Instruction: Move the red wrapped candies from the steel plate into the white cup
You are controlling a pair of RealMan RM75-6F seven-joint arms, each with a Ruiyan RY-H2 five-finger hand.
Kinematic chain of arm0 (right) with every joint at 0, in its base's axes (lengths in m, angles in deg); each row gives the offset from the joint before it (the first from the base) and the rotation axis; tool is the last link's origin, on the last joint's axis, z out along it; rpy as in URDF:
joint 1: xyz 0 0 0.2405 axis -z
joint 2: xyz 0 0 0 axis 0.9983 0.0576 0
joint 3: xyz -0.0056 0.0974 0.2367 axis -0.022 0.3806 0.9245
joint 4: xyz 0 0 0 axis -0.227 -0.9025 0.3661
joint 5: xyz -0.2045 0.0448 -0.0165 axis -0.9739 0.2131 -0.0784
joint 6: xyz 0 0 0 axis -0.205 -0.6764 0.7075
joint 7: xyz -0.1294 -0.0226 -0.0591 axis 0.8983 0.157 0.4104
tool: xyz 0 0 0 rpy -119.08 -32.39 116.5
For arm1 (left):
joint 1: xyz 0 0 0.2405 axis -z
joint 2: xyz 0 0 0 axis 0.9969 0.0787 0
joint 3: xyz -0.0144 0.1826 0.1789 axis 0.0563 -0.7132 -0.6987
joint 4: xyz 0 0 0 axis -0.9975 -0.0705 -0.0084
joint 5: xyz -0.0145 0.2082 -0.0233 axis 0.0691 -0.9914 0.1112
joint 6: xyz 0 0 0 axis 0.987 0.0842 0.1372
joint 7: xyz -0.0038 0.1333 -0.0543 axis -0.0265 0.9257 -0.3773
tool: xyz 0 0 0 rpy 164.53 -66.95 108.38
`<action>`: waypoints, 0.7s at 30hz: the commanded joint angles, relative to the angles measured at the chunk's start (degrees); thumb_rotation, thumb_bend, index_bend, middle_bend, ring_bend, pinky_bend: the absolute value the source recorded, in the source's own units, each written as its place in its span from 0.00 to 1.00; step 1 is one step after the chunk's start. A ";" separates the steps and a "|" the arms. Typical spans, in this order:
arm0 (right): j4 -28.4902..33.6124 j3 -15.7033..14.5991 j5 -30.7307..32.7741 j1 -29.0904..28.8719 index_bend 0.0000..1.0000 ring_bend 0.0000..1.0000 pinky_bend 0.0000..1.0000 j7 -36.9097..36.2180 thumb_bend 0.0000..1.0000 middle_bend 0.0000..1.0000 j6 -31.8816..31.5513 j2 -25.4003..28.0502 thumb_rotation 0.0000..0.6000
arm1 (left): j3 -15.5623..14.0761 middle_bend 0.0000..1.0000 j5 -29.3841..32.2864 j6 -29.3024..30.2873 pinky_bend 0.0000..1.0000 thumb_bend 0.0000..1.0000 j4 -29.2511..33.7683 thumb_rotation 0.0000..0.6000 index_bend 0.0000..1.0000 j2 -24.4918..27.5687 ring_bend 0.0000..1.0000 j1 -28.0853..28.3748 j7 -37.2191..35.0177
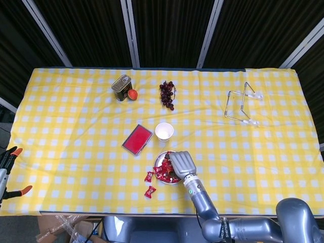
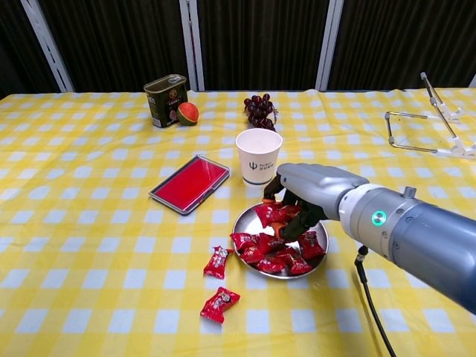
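The steel plate [image 2: 243, 221] lies just in front of the white cup [image 2: 258, 155] and holds several red wrapped candies [image 2: 277, 257]. My right hand [image 2: 309, 195] hovers over the plate's far right side, and its curled fingers pinch a red candy [image 2: 271, 216] above the pile. Two more candies lie on the cloth to the plate's left, one [image 2: 216, 262] close to the rim and one [image 2: 219, 303] nearer the front edge. In the head view the right hand [image 1: 182, 163] covers the right half of the plate [image 1: 159, 160], below the cup [image 1: 164, 131]. The left hand is open at the left edge of that view.
A flat red case [image 2: 189, 184] lies left of the cup. At the back stand a green tin [image 2: 165, 100] with a small red fruit [image 2: 187, 113] and a bunch of dark grapes [image 2: 259, 109]. A wire stand [image 2: 431, 123] sits far right.
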 commanded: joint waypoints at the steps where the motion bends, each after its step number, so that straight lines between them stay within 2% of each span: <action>1: 0.97 0.33 -0.18 0.18 0.78 0.91 1.00 -0.12 0.60 0.78 -0.42 0.63 1.00 | -0.02 0.00 -0.02 0.03 0.00 0.02 0.00 1.00 0.00 -0.03 0.00 -0.02 0.01; 11: 3.25 2.05 -1.05 -0.21 0.78 0.91 1.00 0.11 0.60 0.78 -1.55 2.38 1.00 | 0.02 0.00 -0.02 0.21 0.00 0.02 0.06 1.00 0.00 -0.01 0.00 -0.07 0.05; 21: 2.70 7.63 0.64 -4.18 0.78 0.91 1.00 2.39 0.60 0.78 -1.04 3.29 1.00 | 0.18 0.00 -0.04 0.25 0.00 0.02 -0.28 1.00 0.00 0.02 0.00 0.03 -0.25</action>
